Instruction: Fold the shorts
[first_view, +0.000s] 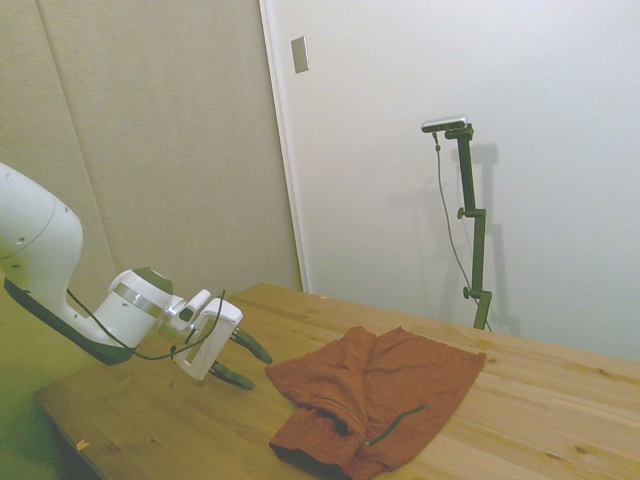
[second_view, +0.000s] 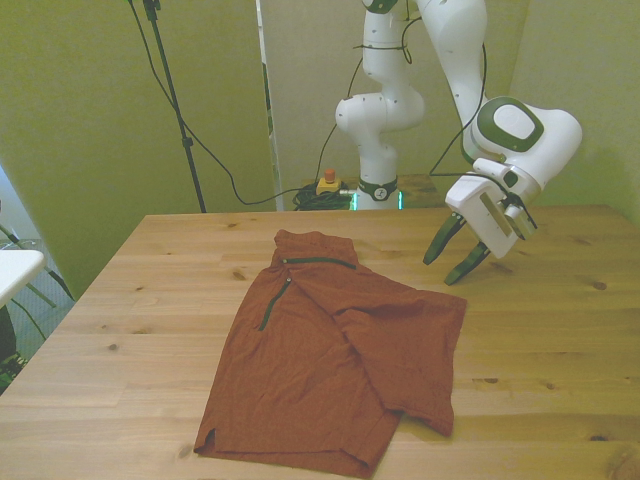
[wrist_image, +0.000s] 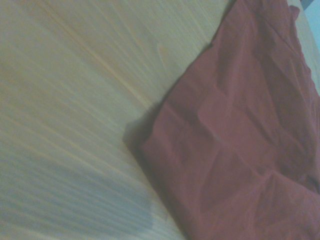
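Lying partly folded on the wooden table (second_view: 560, 340), the rust-orange shorts (second_view: 340, 360) have one side flapped over the other, dark zipper pockets showing. Just beside them, toward the front view's right, the gripper (second_view: 455, 255) hovers with fingers spread, holding nothing.

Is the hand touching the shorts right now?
Apart. In the front view, the open hand hangs off the front view's right of the shorts, with bare table showing between its fingertips and the fabric's edge.
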